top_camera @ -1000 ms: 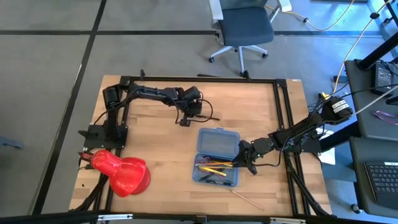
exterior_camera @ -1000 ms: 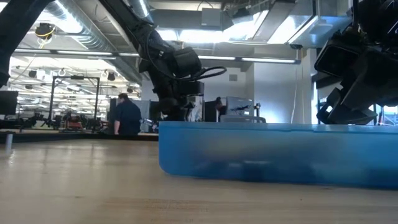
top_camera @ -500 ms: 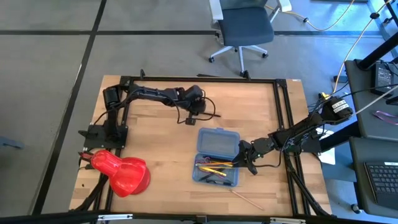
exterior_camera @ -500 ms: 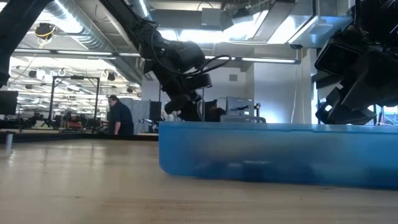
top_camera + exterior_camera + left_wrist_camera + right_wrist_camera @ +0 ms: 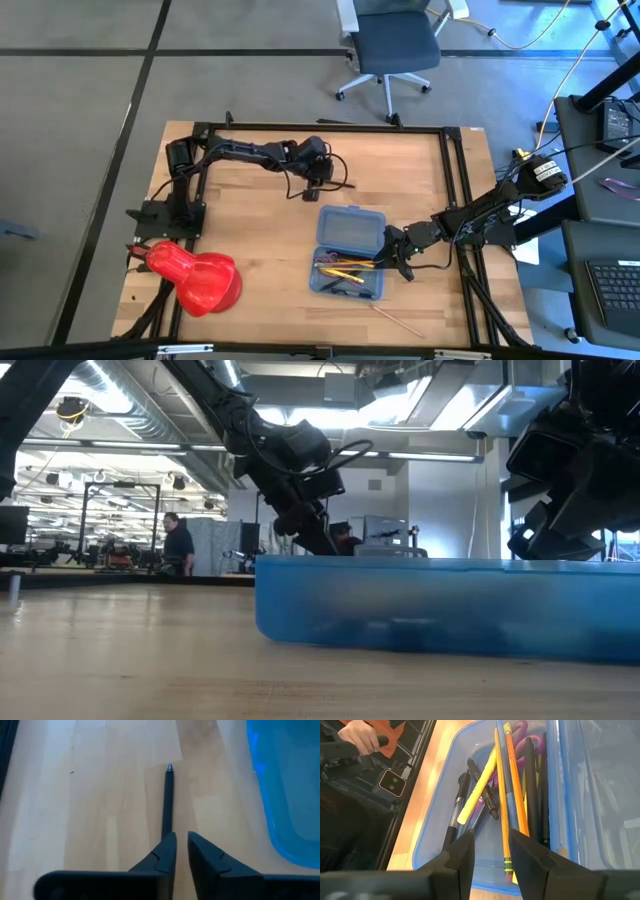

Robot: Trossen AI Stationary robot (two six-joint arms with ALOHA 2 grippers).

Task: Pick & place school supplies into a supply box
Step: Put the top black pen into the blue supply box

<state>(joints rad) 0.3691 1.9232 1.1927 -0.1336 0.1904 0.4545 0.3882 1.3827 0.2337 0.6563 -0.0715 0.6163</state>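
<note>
I see a black pen (image 5: 167, 800) lying on the table at frame centre, long axis running straight away from my left gripper (image 5: 181, 851), fingers slightly parted at its near end, supply box (image 5: 285, 785) at right.

place: open-plan robotics lab | evidence: bare ducts and strip lights on ceiling (image 5: 130, 420) | rows of black metal test rigs (image 5: 95, 520) | grey swivel office chair (image 5: 393, 45) on concrete floor | person (image 5: 178, 545) standing at benches
</note>
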